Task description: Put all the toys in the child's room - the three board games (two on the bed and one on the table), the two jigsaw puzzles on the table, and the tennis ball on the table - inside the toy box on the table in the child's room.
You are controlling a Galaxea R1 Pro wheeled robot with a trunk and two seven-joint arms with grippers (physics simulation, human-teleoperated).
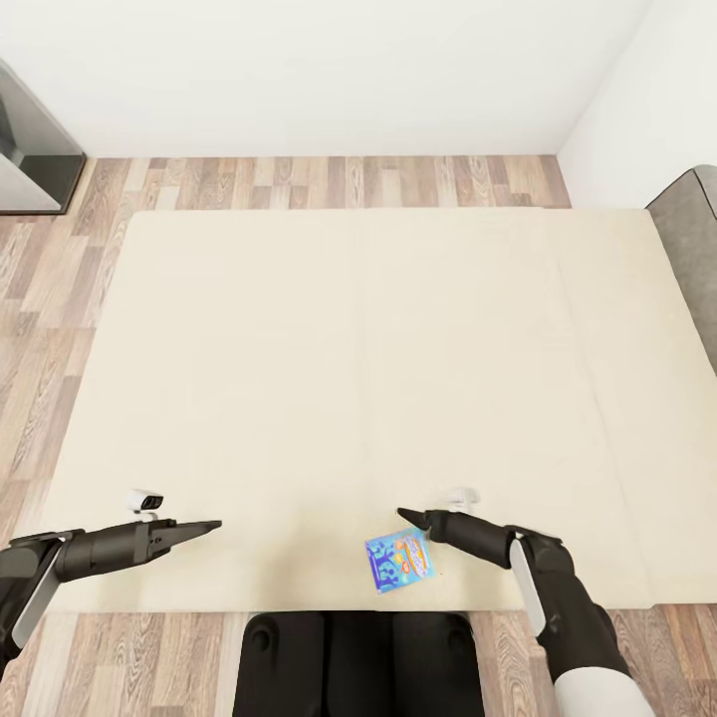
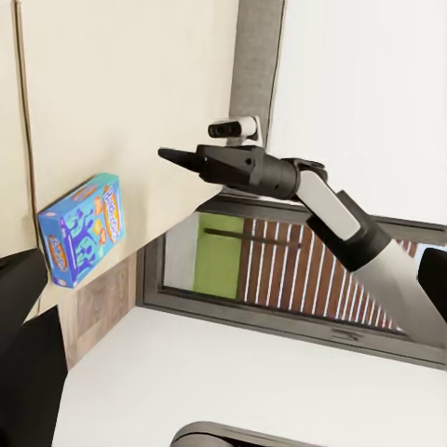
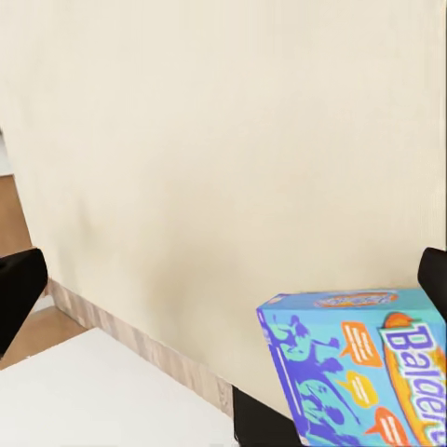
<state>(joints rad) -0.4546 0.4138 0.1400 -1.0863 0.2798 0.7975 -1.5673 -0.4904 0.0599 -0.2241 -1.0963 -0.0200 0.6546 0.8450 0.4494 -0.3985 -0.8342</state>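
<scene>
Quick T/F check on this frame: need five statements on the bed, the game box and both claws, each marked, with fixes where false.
1. A blue board game lies on the bed near its front edge. True.
2. The right claw is clamped on the game. False: it hangs beside the box, not gripping it.
3. The left claw holds a tennis ball. False: it holds nothing.
4. Two board games lie on the bed. False: one is visible.
5. The game sits closer to the right claw than to the left. True.
</scene>
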